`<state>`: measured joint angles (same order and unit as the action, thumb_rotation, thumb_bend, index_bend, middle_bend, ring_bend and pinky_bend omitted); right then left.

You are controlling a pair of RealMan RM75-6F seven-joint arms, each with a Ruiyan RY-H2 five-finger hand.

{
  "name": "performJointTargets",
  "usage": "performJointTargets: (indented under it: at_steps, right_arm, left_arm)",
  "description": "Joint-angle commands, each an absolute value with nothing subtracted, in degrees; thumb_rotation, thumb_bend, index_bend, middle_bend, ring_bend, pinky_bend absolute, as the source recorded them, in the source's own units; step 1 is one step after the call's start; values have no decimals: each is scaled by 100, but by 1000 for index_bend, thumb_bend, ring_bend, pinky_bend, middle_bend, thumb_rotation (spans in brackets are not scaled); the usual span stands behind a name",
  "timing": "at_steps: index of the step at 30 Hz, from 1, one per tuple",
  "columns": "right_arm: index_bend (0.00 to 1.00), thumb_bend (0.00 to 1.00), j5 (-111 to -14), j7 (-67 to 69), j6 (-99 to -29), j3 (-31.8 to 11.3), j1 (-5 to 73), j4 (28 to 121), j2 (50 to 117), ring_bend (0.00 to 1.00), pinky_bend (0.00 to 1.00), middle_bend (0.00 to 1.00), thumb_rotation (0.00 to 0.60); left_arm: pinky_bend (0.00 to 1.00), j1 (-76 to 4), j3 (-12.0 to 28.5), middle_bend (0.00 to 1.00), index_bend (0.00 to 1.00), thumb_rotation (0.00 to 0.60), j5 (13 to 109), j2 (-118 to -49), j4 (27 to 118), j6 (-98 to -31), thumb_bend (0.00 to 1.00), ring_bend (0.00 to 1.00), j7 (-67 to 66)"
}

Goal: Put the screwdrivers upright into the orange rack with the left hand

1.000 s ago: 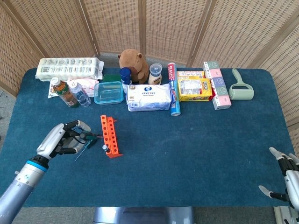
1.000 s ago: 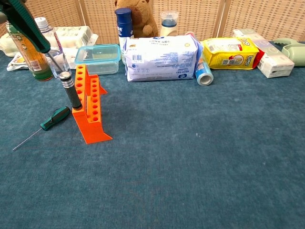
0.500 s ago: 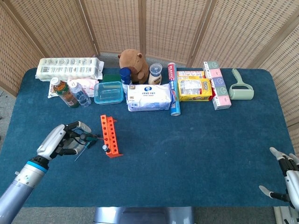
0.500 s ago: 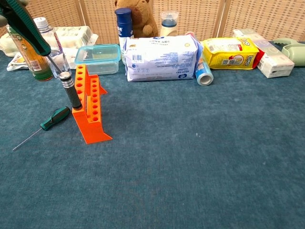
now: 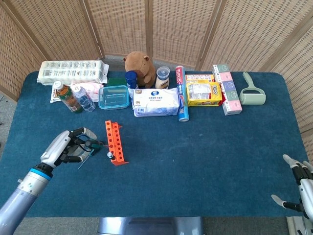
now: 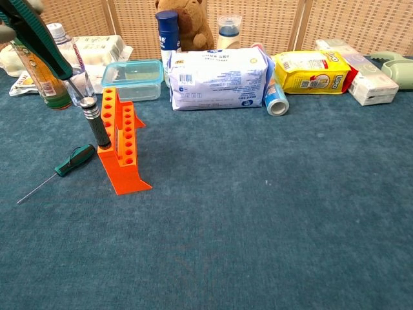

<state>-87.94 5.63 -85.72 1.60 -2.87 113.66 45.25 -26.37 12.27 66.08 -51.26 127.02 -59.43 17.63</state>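
The orange rack (image 5: 116, 139) (image 6: 126, 150) stands left of centre on the blue table. A black-handled screwdriver (image 6: 97, 126) (image 5: 110, 155) stands upright in the rack's near end. My left hand (image 5: 67, 148) is just left of the rack and grips a green-handled screwdriver (image 5: 93, 143) (image 6: 40, 40). It is tilted, with its thin shaft slanting down toward the rack's left side. Another green-handled screwdriver (image 6: 76, 159) lies flat on the table left of the rack. My right hand (image 5: 299, 188) hovers above the table's near right corner, fingers apart and holding nothing.
Behind the rack stand two bottles (image 5: 73, 97), a clear blue-lidded box (image 5: 113, 97), a wipes pack (image 5: 156, 102), a plush toy (image 5: 139, 66), a yellow packet (image 5: 203, 93) and a lint roller (image 5: 252, 93). Wicker screens close off the back.
My left hand has barely moved with the green screwdriver. The right hand has not moved.
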Motion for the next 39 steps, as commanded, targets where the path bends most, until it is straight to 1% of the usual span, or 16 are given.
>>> performJointTargets:
  at_steps: [1, 10, 21, 28, 39]
  right_arm:
    - [68, 0, -8793, 563, -8573, 158, -286, 11366, 4525, 155, 44, 156, 600]
    - [67, 0, -8806, 553, -8594, 157, -295, 11364, 4527, 155, 44, 156, 600]
    - [68, 0, -8803, 568, -8608, 151, -299, 11357, 4525, 155, 44, 155, 600]
    - [67, 0, -8796, 598, -8612, 150, -304, 11353, 4511, 155, 44, 156, 600]
    - [67, 0, -8814, 671, -8625, 153, -311, 11339, 4486, 155, 44, 156, 600]
  left_arm:
    - [1000, -2653, 1233, 900, 588, 600, 6574, -5149, 12686, -5944, 439, 996, 1737]
    - [1000, -2739, 1271, 900, 588, 600, 6356, -5275, 12582, -5944, 439, 995, 1611]
    - [1000, -3267, 1453, 900, 589, 600, 5195, -5793, 12232, -5807, 441, 996, 974]
    - [1000, -3518, 1413, 900, 588, 600, 4774, -6022, 12119, -5698, 439, 996, 596]
    - [1000, -3747, 1385, 900, 588, 600, 4273, -6217, 12141, -5892, 439, 995, 31]
